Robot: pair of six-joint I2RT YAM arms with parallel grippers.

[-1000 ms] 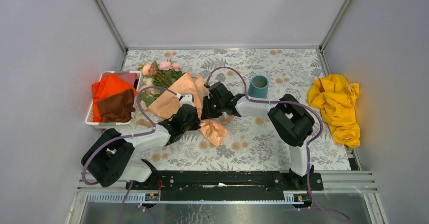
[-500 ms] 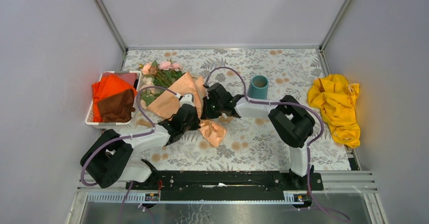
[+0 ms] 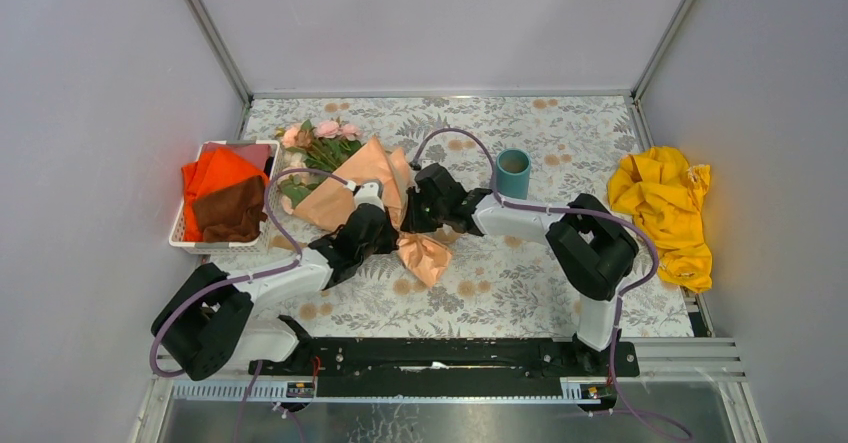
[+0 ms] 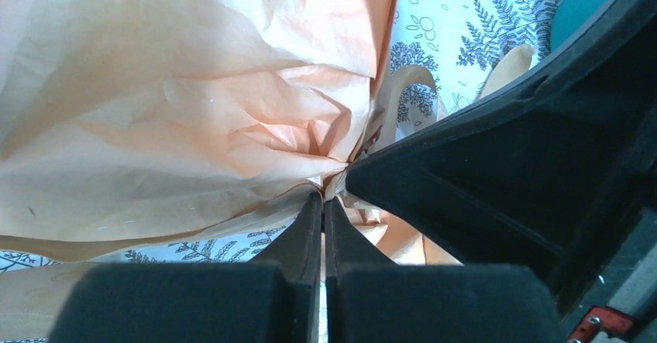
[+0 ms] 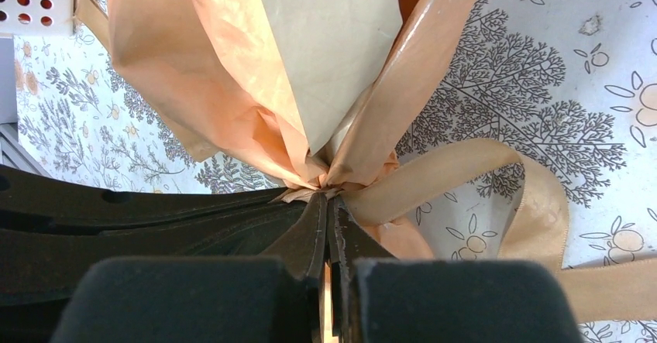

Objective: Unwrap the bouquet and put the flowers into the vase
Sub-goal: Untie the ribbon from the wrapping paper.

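Closest to me, the left gripper (image 4: 322,204) lies low over the table (image 3: 520,283), which is covered in a leaf-and-blossom print. Its jaws are pressed flat together at the crimped neck of the bouquet (image 3: 345,188), a cone of crinkled peach-tan kraft paper lying on its side. A fold of the paper looks to be nipped between the tips, though I can't be sure how much. Coming in from the other side, the right gripper (image 5: 326,207) meets it almost nose to nose. Its jaws are also closed tight, right at the knot of the flat tan ribbon (image 5: 496,165), and seem to have hold of it there. One loop of the ribbon curls off loose onto the table.

The bow isn't undone and the paper is bunched at the neck, so I'd say the untying step is in hand. Next the right arm should draw the ribbon away from the knot while the left pins the wrapping, gently enough that the whole bundle doesn't drag.

Further back, the flowers (image 3: 322,135), pink and cream roses with dark leaves, poke out of the cone's far-left end. The small teal-blue cylindrical vase (image 3: 513,173) stands upright and empty, well apart to the right. At the left edge is a white basket (image 3: 190,241) holding an orange cloth (image 3: 215,173), and a crumpled yellow cloth (image 3: 665,213) lies at the far right.
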